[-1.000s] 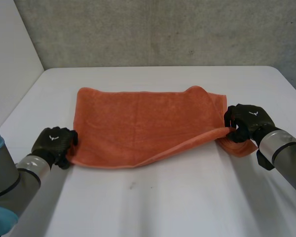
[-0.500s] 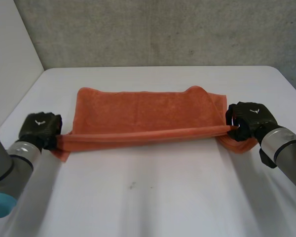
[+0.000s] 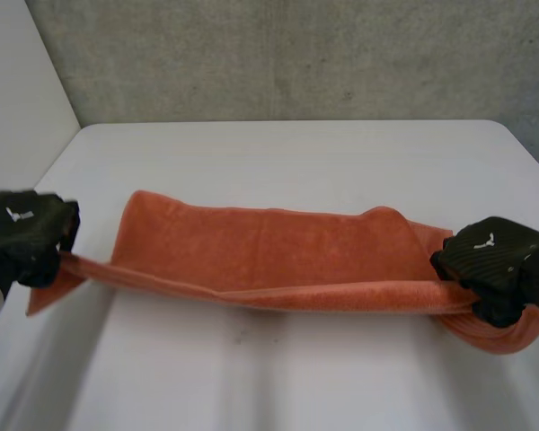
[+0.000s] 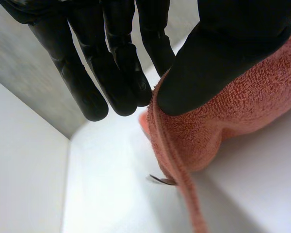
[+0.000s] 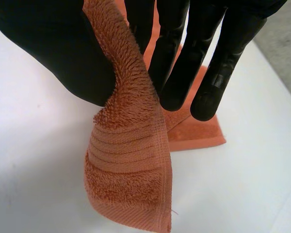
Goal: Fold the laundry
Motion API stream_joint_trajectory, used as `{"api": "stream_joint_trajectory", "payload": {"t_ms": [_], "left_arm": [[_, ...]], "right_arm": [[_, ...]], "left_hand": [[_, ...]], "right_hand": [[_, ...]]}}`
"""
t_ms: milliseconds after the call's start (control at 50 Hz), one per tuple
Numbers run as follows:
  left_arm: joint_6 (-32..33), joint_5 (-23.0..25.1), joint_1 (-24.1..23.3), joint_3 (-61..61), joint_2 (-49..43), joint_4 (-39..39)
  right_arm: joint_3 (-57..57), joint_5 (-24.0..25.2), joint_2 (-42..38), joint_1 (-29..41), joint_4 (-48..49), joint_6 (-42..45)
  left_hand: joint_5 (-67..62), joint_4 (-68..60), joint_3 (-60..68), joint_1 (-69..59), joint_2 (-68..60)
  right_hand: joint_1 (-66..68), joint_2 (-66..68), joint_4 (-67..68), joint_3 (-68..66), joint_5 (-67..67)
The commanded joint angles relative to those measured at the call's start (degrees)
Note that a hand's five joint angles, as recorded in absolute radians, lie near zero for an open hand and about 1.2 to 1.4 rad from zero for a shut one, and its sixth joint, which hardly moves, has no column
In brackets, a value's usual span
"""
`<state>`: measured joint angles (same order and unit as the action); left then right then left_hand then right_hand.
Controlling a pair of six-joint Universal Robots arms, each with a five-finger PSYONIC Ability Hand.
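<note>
An orange towel [image 3: 269, 256] stretches across the white table [image 3: 287, 153], its near edge lifted and pulled taut between my two hands. My left hand [image 3: 22, 233] pinches the towel's near left corner; in the left wrist view the thumb [image 4: 218, 63] presses the orange towel [image 4: 242, 111] against the fingers [image 4: 121, 73]. My right hand [image 3: 494, 260] holds the near right corner. In the right wrist view the thumb [image 5: 53, 48] and fingers [image 5: 184, 58] pinch the orange towel [image 5: 131, 165], whose corner hangs below them. The far edge still lies on the table.
A grey wall [image 3: 287, 54] stands behind the table's far edge. A white side wall [image 3: 18, 108] rises at the left. Bare tabletop [image 3: 278, 377] lies in front of the towel.
Both hands have lifted and pulled the towel's near edge toward the front of the table. The left hand closed on its corner and moved left; the towel has slid nearer.
</note>
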<state>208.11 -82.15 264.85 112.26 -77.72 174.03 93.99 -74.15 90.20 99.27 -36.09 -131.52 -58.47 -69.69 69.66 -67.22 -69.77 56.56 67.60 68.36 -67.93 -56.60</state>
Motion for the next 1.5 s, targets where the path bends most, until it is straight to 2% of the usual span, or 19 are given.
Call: {"api": "stream_joint_trajectory", "payload": {"t_ms": [20,80,160,200,280,320,360,460,520,660,760,860,900,1000,1120,1160,1220,1340,1500], "left_arm": [[2.7,-0.2,0.0,-1.0,-15.7,1.9],[2.7,-0.3,-0.4,-4.6,-22.4,4.9],[2.9,-0.2,-1.4,-14.7,-28.4,9.7],[3.0,-0.1,-2.0,-18.2,-29.2,11.4],[2.9,-0.1,-3.6,-27.8,-29.9,16.2],[2.0,0.1,-4.7,-36.6,-29.5,22.7],[1.8,-0.3,-5.0,-39.9,-29.2,26.7],[0.1,-0.6,-5.2,-42.6,-27.1,39.9],[-1.8,-1.3,-5.3,-40.4,-25.8,44.2],[-4.0,-2.0,-4.6,-30.7,-25.7,42.3],[-4.1,-1.3,-4.1,-15.7,-26.0,42.4],[-4.1,-1.3,-4.1,-6.5,-28.6,43.5],[-4.1,-1.3,-4.2,-4.8,-31.0,44.0],[-3.6,-1.4,-4.3,-2.5,-35.5,43.9],[-3.5,-1.9,-3.7,-2.3,-35.0,43.6],[-3.7,-2.0,-3.4,-2.3,-34.4,43.6],[-3.9,-2.0,-2.6,-2.1,-33.3,43.6],[-4.1,-2.0,-2.6,-1.4,-33.1,43.3],[-4.2,-2.0,-3.1,-1.2,-33.0,43.2]], "right_arm": [[-0.5,-0.7,-10.2,0.5,3.7,1.5],[-4.2,-2.5,-17.1,0.7,8.0,1.1],[-10.1,-5.0,-20.5,0.8,11.6,0.6],[-19.1,-7.9,-23.1,3.1,16.6,-1.2],[-29.5,-10.5,-23.3,5.5,23.5,-5.0],[-34.0,-11.3,-23.0,6.6,27.8,-7.1],[-38.4,-11.5,-21.7,7.2,38.6,-10.8],[-35.0,-11.7,-13.7,6.7,52.7,-13.5],[-30.1,-11.5,-11.2,6.6,52.5,-13.3],[-20.4,-11.1,-11.4,6.5,44.8,-13.2],[-11.6,-10.3,-12.9,6.5,43.1,-13.6],[-4.0,-6.2,-17.4,6.4,44.2,-13.4],[-1.1,-3.0,-22.2,6.4,45.6,-13.1],[0.3,-1.8,-28.3,6.3,46.2,-13.1],[1.5,-1.3,-28.8,4.4,46.0,-14.1],[2.9,-1.0,-27.9,1.6,46.2,-14.4],[4.1,-0.5,-25.3,-0.2,46.0,-16.9],[6.2,5.3,-21.3,-4.0,46.3,-25.8],[6.2,8.8,-21.1,-8.1,46.2,-26.2]], "left_hand": [[-11.5,-10.3,10.3,-12.8,-10.2],[-11.5,-10.3,10.3,-12.8,-10.2],[-11.5,-10.3,10.3,-12.8,-10.2],[-11.5,-10.3,10.3,-12.8,-10.2],[-11.5,-10.3,10.3,-12.8,-10.2],[-11.5,-10.3,10.3,-12.8,-10.2],[-11.5,-10.3,10.3,-12.8,-10.2],[-11.5,-10.3,10.3,-12.8,-10.2],[-11.5,-10.3,10.3,-12.8,-10.2],[-11.5,-10.3,10.3,-12.8,-10.2],[-11.5,-10.3,10.3,-12.8,-10.2],[-11.5,-10.3,10.3,-12.8,-10.2],[-11.5,-10.3,10.3,-12.8,-10.2],[-11.5,-10.3,10.3,-12.8,-10.2],[-11.5,-10.3,10.3,-12.8,-10.2],[-11.5,-10.3,10.3,-12.8,-10.2],[-11.5,-10.3,10.3,-12.8,-10.2],[-11.5,-10.3,10.3,-12.8,-10.2],[-11.5,-10.3,10.3,-12.8,-10.2]], "right_hand": [[23.4,12.4,11.6,-12.1,-13.4],[23.4,12.4,11.6,-12.1,-13.4],[23.4,12.4,11.6,-12.1,-13.4],[23.4,12.4,11.6,-12.1,-13.4],[23.4,12.4,11.6,-12.1,-13.4],[23.4,12.4,11.6,-12.1,-13.4],[23.4,12.4,11.6,-12.1,-13.4],[23.4,12.4,11.6,-12.1,-13.4],[23.4,12.4,11.6,-12.1,-13.4],[23.4,12.4,11.6,-12.1,-13.4],[23.4,12.4,11.6,-12.1,-13.4],[23.4,12.4,11.6,-12.1,-13.4],[23.4,12.4,11.6,-12.1,-13.4],[23.4,12.4,11.6,-12.1,-13.4],[23.4,12.4,11.6,-12.1,-13.4],[2.9,-8.1,-8.9,8.4,7.1],[-9.9,-21.0,-21.7,21.3,20.0],[-16.7,-27.7,-28.5,28.1,26.7],[-15.9,-26.9,-27.7,27.2,25.9]]}}
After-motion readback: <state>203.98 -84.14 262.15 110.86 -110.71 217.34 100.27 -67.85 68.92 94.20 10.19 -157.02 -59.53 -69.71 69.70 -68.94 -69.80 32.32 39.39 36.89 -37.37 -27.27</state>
